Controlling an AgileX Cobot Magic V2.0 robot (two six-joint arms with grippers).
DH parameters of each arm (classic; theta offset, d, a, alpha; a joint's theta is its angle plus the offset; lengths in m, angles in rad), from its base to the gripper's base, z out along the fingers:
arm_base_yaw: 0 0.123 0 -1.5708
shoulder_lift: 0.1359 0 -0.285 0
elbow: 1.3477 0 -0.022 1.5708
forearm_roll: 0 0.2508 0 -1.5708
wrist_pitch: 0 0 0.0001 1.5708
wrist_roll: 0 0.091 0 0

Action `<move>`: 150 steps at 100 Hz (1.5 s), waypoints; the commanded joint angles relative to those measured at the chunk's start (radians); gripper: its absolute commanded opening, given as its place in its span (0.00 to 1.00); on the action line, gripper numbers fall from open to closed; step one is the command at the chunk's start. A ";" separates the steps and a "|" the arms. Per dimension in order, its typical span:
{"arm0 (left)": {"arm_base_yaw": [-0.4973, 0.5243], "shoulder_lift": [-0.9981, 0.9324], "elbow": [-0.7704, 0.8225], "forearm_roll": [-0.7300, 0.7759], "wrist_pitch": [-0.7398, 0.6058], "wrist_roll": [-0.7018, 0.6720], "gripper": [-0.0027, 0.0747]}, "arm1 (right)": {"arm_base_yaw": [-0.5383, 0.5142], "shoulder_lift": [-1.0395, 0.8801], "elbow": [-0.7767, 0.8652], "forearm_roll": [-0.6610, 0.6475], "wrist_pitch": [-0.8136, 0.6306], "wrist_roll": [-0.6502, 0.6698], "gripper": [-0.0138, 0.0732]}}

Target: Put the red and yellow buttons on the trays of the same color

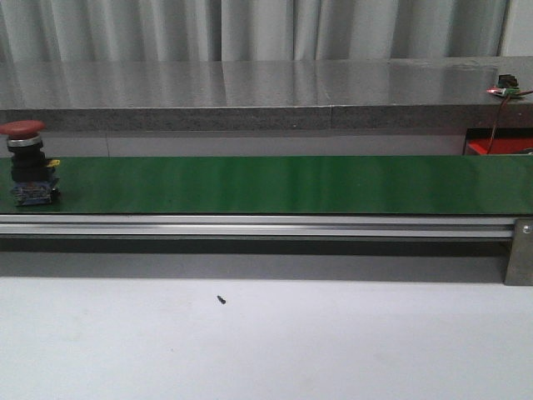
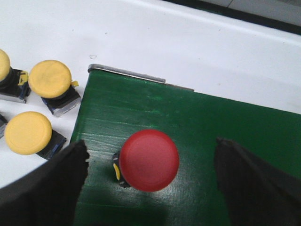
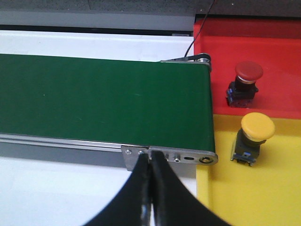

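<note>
The conveyor belt (image 1: 291,183) has a matt green surface with a faint sheen. Along its near edge runs a rail (image 1: 250,225) of brushed, silvery metal. On the belt, the red button (image 2: 148,160) has a smooth, slightly glossy plastic cap. Beside the belt's end, the red tray (image 3: 273,42) and yellow tray (image 3: 263,188) look like smooth, matt plastic. Beyond the belt, a speckled stone-like counter (image 1: 250,96) shines.

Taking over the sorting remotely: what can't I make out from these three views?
- Both arms: absent from the front view.
- Yellow tray and red tray: cut off by the right wrist frame; only a red sliver shows in front.
- Yellow buttons: some clipped by the left wrist frame edge.
- Small dark speck: too small to identify.
</note>
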State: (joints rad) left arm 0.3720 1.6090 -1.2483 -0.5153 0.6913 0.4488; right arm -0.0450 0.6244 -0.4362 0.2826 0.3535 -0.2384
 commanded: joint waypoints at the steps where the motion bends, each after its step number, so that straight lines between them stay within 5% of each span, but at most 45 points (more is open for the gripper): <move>1: -0.006 -0.068 -0.029 -0.039 -0.007 0.013 0.62 | -0.002 0.004 -0.024 0.013 -0.068 -0.001 0.02; 30: -0.059 -0.160 0.013 -0.038 0.046 0.071 0.01 | -0.002 0.004 -0.024 0.013 -0.056 -0.001 0.02; 81: -0.257 -0.370 0.223 -0.030 0.023 0.090 0.01 | 0.032 0.057 -0.128 0.073 0.085 -0.004 0.02; 150: -0.259 -0.749 0.478 -0.034 -0.056 0.093 0.01 | 0.403 0.691 -0.754 0.060 0.343 -0.035 0.02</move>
State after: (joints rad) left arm 0.1177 0.8862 -0.7447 -0.5177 0.6941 0.5386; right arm 0.3192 1.2673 -1.0873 0.3372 0.7124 -0.2539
